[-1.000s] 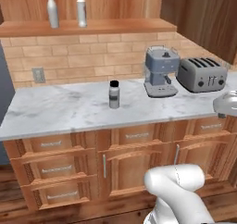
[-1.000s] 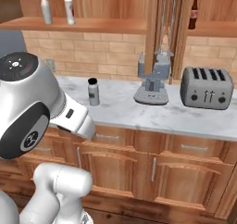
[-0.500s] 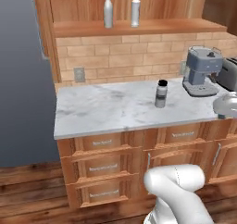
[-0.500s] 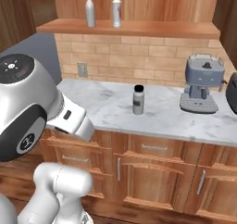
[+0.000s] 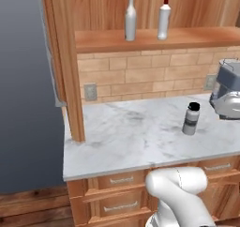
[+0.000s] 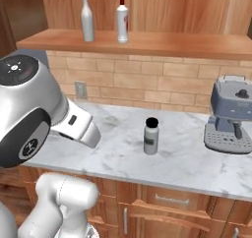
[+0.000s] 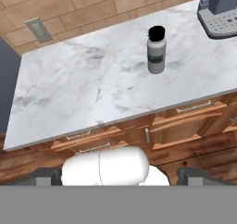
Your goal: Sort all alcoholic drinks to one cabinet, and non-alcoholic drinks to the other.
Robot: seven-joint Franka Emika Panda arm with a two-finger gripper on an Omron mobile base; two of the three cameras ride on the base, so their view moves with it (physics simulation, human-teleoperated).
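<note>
Two alcoholic drinks stand side by side on the bottom shelf of an open upper cabinet [image 5: 108, 41] [image 6: 162, 44]: a silver-grey wine-shaped bottle [image 5: 130, 18] [image 6: 87, 18] and, to its right, a white bottle with a red cap [image 5: 163, 18] [image 6: 122, 19]. One non-alcoholic drink, the short grey black-capped bottle, is in view on the counter. My gripper [image 7: 121, 176] hangs open and empty in front of the counter, well back from the cabinet, with its dark fingertips [image 7: 46, 174] wide apart. It looks down on the marble top.
A short grey black-capped bottle [image 5: 190, 119] [image 6: 151, 136] [image 7: 156, 50] stands upright on the marble counter [image 5: 126, 141]. A blue-grey coffee machine [image 5: 228, 94] [image 6: 232, 114] sits to its right. A wall outlet [image 5: 90, 92] is in the brick backsplash. Drawers [image 5: 119, 180] run below.
The whole scene has slid right in both base views, so the base has driven left. The toaster has left the views. The bottles have not moved and the gripper stays open.
</note>
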